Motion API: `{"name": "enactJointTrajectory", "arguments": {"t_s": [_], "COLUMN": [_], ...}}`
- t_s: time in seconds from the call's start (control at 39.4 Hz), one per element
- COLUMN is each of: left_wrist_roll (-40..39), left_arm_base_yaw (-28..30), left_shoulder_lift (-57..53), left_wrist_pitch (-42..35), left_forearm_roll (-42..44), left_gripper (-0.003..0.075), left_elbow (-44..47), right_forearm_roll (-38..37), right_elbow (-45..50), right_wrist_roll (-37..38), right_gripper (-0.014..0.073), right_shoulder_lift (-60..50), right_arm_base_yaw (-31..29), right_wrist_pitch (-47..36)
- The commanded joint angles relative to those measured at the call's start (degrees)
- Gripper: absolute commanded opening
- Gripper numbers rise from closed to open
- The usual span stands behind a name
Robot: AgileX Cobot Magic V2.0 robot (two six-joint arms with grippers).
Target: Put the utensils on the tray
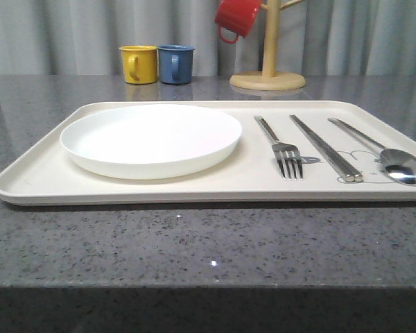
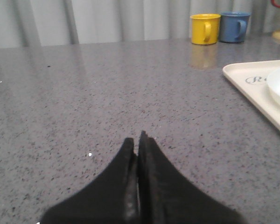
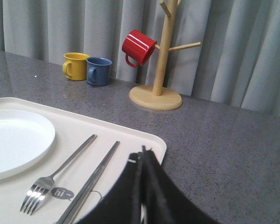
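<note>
My left gripper [image 2: 139, 140] is pressed closed on nothing, its black fingers meeting tip to tip over bare grey speckled stone counter [image 2: 107, 107], to the left of the large cream rectangular tray [image 1: 41, 182] with its raised rim. My right gripper [image 3: 143, 156] is likewise clenched with nothing between its fingers, hanging by the tray's far right corner. All the utensils lie on the tray's right half, side by side, apart from each other and pointing near to far: the shiny silver four-tined fork [image 1: 281, 148] just right of the round white plate [image 1: 151, 139], then the pair of long straight metal chopsticks [image 1: 325, 148] lying tight together, then the oval-bowled silver spoon [image 1: 385, 155] nearest the right rim. From how they sit, I judge the placing done. If I had to shift any of them, I would expect light, rigid, slick polished steel lying flat, hard to pinch from above; the mid-handle is the sensible hold for fork and spoon, and the chopsticks want gripping across both at the middle so that they do not roll apart. Beyond the tray stand a yellow mug [image 1: 138, 64] and a blue mug [image 1: 175, 64], and a red mug [image 1: 237, 17] hangs on the wooden mug tree [image 1: 267, 73].
</note>
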Motion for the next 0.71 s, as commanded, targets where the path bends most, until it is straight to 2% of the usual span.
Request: {"name": "enactJointTrajectory", "arguments": {"t_s": [0.0,0.69], "left_wrist_roll": [-0.5,-0.5], "left_arm_base_yaw": [1.3,3.85], "left_shoulder_lift": [-1.4,-1.4], "left_wrist_pitch": [-7.69,-6.3], "left_forearm_roll": [0.0,0.0], "left_gripper": [-0.0018,-0.0018], "left_elbow": [0.51,0.37], "right_forearm_roll": [-0.42,-0.42], "right_elbow": [-1.63,-1.63], "right_wrist_roll": [-0.37,-0.37], "right_gripper": [-0.0069,-0.0069], "right_shoulder_lift": [0.42,0.42], "right_arm_base_yaw": [-0.02,-0.02], "right_wrist_pitch": [-4.62,-4.62]}}
